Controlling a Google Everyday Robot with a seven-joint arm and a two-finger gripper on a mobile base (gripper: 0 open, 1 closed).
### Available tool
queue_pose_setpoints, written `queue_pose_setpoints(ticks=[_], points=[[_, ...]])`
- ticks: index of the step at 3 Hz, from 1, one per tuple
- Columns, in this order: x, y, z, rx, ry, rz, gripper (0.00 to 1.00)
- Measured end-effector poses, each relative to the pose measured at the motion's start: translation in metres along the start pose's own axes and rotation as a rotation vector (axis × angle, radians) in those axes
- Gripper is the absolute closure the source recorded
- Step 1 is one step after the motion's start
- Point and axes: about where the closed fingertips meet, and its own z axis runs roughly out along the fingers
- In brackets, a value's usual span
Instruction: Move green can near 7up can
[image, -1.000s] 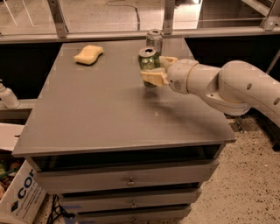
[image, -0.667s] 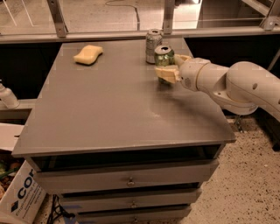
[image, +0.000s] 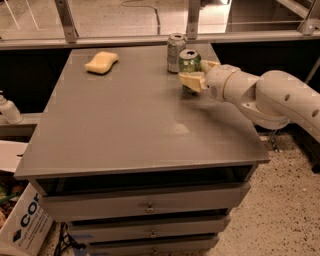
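- The jaws are closed on the green can (image: 189, 61); the gripper (image: 195, 76) is positioned over the far right part of the desk (image: 125, 130).
- The green can is held upright, just beside the 7up can (image: 175, 50); contact between them cannot be determined.
- Whether the can base is seated on the desk cannot be told.
- The 7up can may be toppled if the jaws are opened towards it.
- The green can may tip if released above the surface.
- The yellow sponge (image: 101, 62) is well apart.
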Motion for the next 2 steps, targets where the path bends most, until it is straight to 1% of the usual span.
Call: queue_pose_setpoints(ticks=[1, 2], points=[[0.002, -0.027, 0.017, 0.047, -0.028, 0.019, 1.00], [0.000, -0.048, 0.030, 0.086, -0.061, 0.064, 1.00]])
